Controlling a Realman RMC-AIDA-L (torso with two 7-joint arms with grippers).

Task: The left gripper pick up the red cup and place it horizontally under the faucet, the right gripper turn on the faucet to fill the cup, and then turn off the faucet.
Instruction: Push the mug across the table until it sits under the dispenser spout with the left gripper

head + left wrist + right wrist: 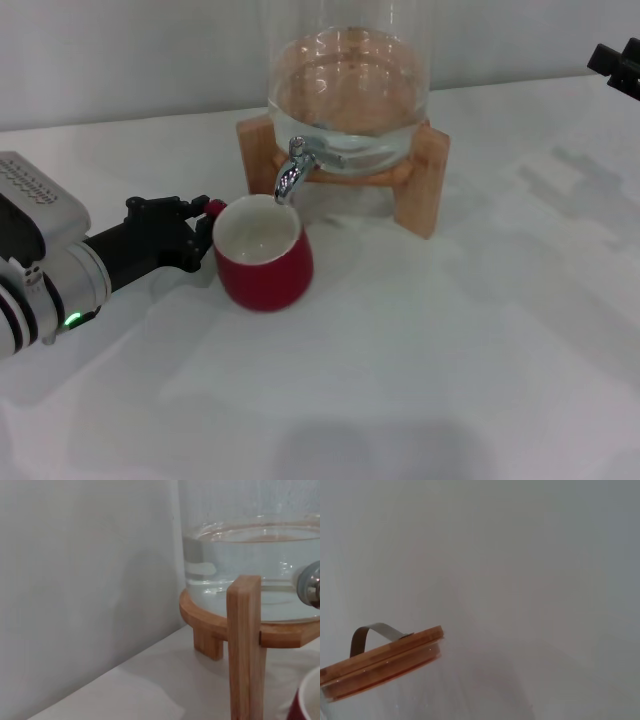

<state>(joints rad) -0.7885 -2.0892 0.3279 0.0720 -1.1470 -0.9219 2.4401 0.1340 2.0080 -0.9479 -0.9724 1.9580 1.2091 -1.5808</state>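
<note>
The red cup [262,255] stands upright on the white table [450,360], just under the faucet [291,170]. The shiny spout curves down and its tip hangs right over the cup's rim, at about 1 o'clock on the cup. The inside of the cup is white, and I cannot tell if there is water in it.

The left gripper [205,232] reaches in from 9 o'clock of the cup. Its black fingers are closed on the cup's small handle — a bit of red pokes out between the tips. A little green light glows on the silver arm behind it.

The faucet sticks out of a big glass jar [348,90] with water in the bottom part. The jar sits on a wooden stand [420,175], at 12 o'clock from the cup. One stand leg is just beside the cup, at about 11 o'clock.

The right gripper [618,64] is far away at 2 o'clock, at the edge of the head view, well apart from the faucet. Only a small black bit shows, so I cannot tell if its claw is open or closed.

The right wrist view shows the jar's wooden lid [382,661] with a thin metal loop [372,634] on top — and a plain grey wall behind
</note>
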